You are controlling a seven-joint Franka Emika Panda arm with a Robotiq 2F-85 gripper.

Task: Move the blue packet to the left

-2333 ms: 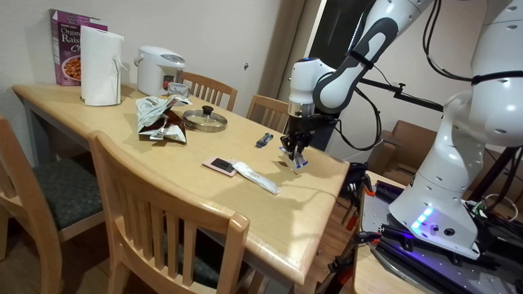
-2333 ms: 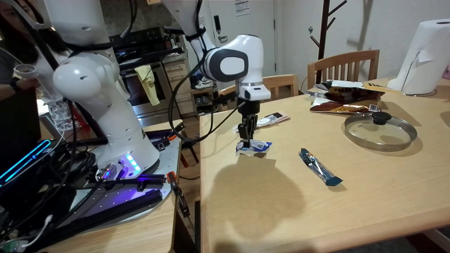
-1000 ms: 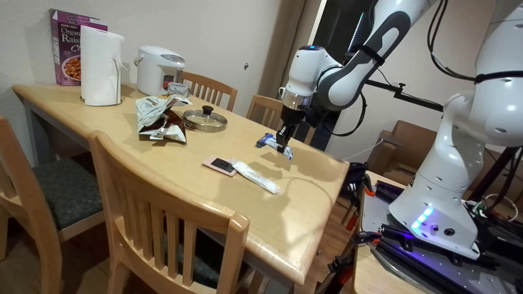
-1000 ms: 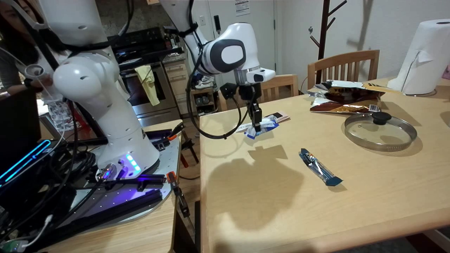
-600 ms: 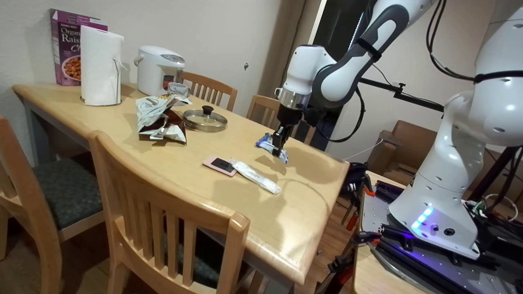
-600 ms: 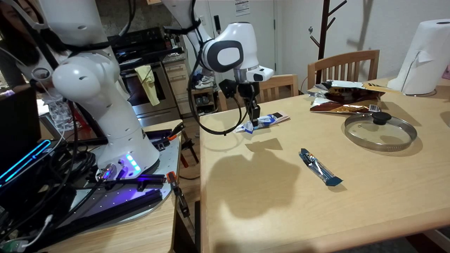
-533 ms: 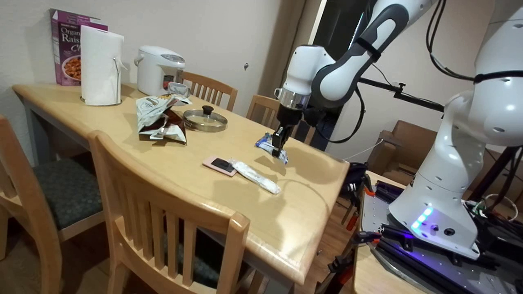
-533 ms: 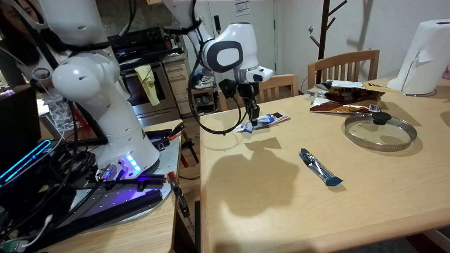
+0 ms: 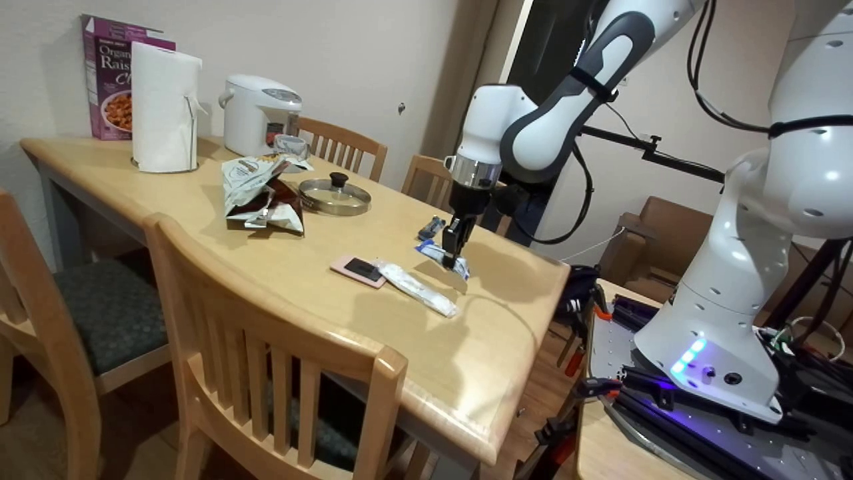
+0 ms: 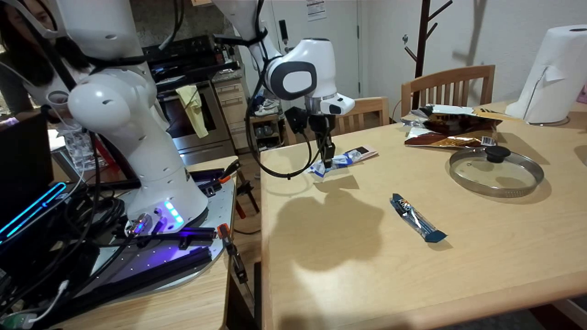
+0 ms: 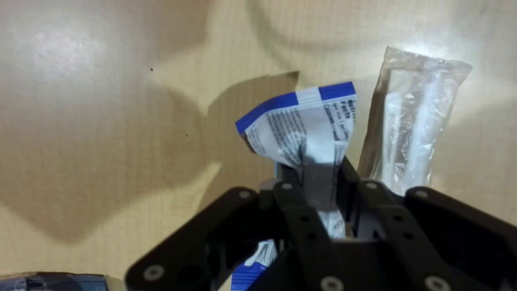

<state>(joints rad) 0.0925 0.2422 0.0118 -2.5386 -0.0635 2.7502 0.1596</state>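
Note:
The blue packet [image 9: 430, 251] is white with printed text and blue ends. My gripper [image 9: 450, 260] is shut on its middle and pinches it, so both ends stick out. In the wrist view the packet [image 11: 311, 125] bulges ahead of the gripper [image 11: 317, 173], and its other blue end [image 11: 246, 277] shows beneath the left finger. In an exterior view the packet [image 10: 319, 172] overlaps the wrapped utensil behind it. Its shadow lies apart from it on the table [image 10: 348, 284], so it is held above the surface.
A long white wrapped utensil [image 9: 416, 290] and a dark flat item with a pinkish edge [image 9: 360, 269] lie close by. A narrow dark-blue wrapper [image 10: 417, 219] lies on the other side. A glass lid [image 9: 335, 198], a snack bag [image 9: 256, 193] and a white kettle [image 9: 256, 117] stand farther along.
The gripper holding the packet has turned and moved leftward in an exterior view since 2.3 s ago. It rose, then came down slightly over the last half second. The packet stays gripped.

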